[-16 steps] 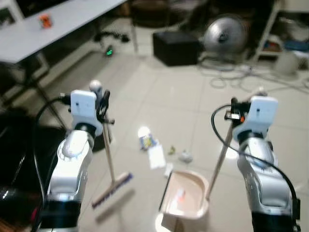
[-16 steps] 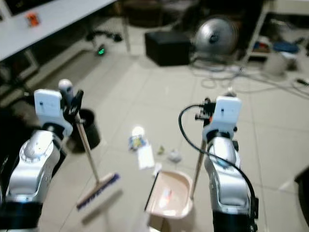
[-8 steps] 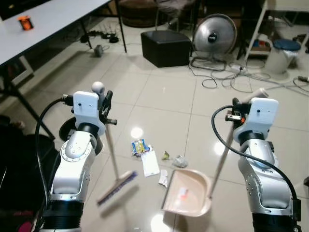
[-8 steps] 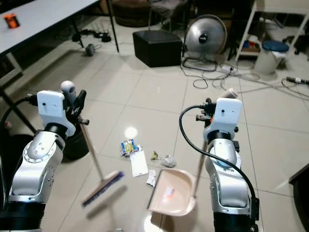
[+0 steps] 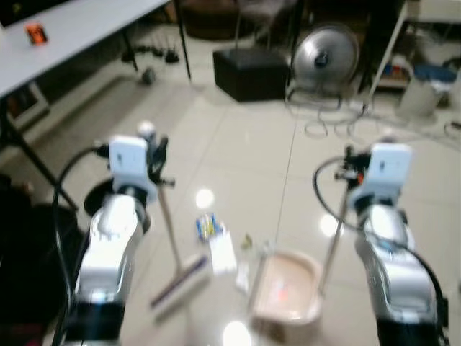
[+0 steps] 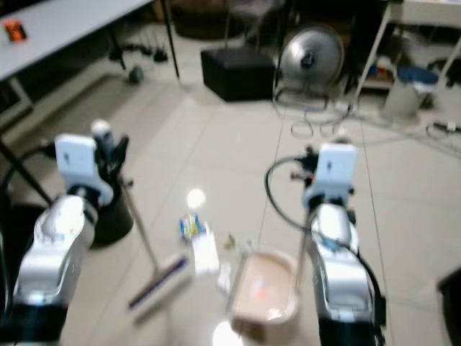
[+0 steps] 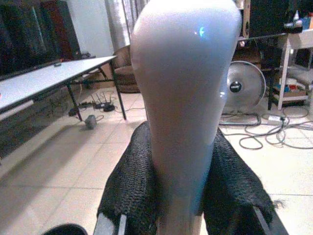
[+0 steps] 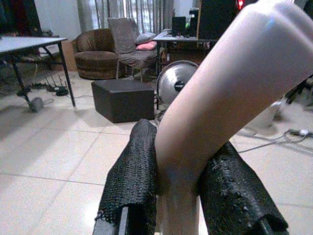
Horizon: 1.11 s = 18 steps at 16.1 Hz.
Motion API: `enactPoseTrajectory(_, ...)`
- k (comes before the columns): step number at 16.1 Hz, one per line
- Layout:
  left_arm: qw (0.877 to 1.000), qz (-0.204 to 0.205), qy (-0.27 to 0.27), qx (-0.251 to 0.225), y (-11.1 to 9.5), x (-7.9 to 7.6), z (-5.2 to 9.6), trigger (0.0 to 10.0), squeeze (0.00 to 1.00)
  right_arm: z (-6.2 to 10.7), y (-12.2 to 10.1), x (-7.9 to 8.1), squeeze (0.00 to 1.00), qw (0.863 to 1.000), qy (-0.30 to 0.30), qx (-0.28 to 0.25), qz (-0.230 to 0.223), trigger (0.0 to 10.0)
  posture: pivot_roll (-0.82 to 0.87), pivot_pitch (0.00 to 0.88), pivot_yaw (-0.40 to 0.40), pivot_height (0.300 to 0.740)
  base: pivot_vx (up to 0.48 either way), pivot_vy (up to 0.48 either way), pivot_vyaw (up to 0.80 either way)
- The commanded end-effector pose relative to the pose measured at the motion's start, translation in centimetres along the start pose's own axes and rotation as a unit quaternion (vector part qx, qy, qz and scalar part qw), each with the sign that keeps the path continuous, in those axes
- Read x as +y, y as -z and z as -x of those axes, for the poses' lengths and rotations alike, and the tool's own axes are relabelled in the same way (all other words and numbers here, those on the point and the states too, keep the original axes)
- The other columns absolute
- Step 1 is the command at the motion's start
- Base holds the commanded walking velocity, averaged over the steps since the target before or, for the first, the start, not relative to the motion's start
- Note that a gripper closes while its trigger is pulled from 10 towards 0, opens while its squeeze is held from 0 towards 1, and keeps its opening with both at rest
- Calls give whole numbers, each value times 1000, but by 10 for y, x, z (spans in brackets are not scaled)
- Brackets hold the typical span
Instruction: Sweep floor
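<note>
Broom point(image 5: 176, 270), blurred, hangs just above the pale tiled floor point(image 5: 245, 155), its handle clamped in the left tool point(image 7: 182, 161). Scattered litter point(image 5: 216, 241) lies between it and the beige dustpan point(image 5: 287, 294), whose handle the right tool point(image 8: 182, 183) grips.

**Broom and dustpan held over littered tiles**

The picture is blurred. The left gripper point(image 6: 114, 155) clasps the top of a broom point(image 6: 148, 262) whose stick slants down to a brush head hovering just above the tiled floor point(image 6: 238, 155). The right gripper point(image 6: 311, 167) grips the upright handle of a beige dustpan point(image 6: 263, 293) held just above the tiles. Between brush head and dustpan lies litter: a small blue and yellow packet point(image 6: 190, 226), a white paper point(image 6: 205, 254) and small scraps point(image 6: 230, 244) just beside the pan's mouth. A dark bin point(image 6: 115, 216) stands behind the broom stick. Farther back are a black box point(image 6: 237, 73), a round fan point(image 6: 310, 54) with loose cables point(image 6: 317, 122) near it, and a white table point(image 6: 65, 25) carrying an orange object point(image 6: 14, 29) near its left edge.
</note>
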<state>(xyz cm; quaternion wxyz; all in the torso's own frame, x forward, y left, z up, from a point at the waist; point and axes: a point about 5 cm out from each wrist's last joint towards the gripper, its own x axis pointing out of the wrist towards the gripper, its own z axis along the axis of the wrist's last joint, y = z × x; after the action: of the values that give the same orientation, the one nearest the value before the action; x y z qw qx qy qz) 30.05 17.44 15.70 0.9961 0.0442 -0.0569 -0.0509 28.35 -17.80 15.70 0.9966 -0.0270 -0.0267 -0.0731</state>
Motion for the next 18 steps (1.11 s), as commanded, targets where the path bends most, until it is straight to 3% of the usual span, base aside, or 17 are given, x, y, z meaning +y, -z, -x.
enactPoseTrajectory(1, 1000, 1, 16, -18, -8, -9, -2, 10000, 0, 1, -5, -9, 0, 1000, 17, -14, 11, 10000, 40, 17, 68, 740, 382, 0, 0)
enactPoseTrajectory(5, 1000, 1, 16, -16, -7, -8, -1, 10000, 0, 1, -5, -4, 0, 1000, -8, -20, 5, 10000, 43, 23, 68, 740, 376, 0, 0)
enactPoseTrajectory(7, 1000, 0, 14, -14, -6, -6, 0, 10000, 0, 3, 3, 0, 0, 1000, -28, 5, -5, 10000, 46, 26, 67, 740, 369, 0, 0)
enactPoseTrajectory(10, 1000, -2, 4, 8, 2, -4, 5, 10000, 0, 6, 20, 1, 0, 998, -34, 52, 28, 10000, 52, 44, 72, 740, 0, 0, 0)
enactPoseTrajectory(14, 999, -25, -21, 24, 17, 3, 11, 10000, 0, 4, 28, 4, 0, 999, -27, 45, 14, 10000, 56, 72, 82, 740, 0, 0, 0)
enactPoseTrajectory(15, 998, -18, -50, 35, 27, 6, 11, 10000, 0, 5, 37, 6, 0, 998, -39, 43, 25, 10000, 59, 94, 88, 740, 0, 0, 0)
enactPoseTrajectory(18, 996, -31, -77, 20, 28, 8, 9, 10000, 0, 5, 42, 10, 0, 996, -58, 19, 65, 10000, 64, 130, 98, 740, 0, 0, 0)
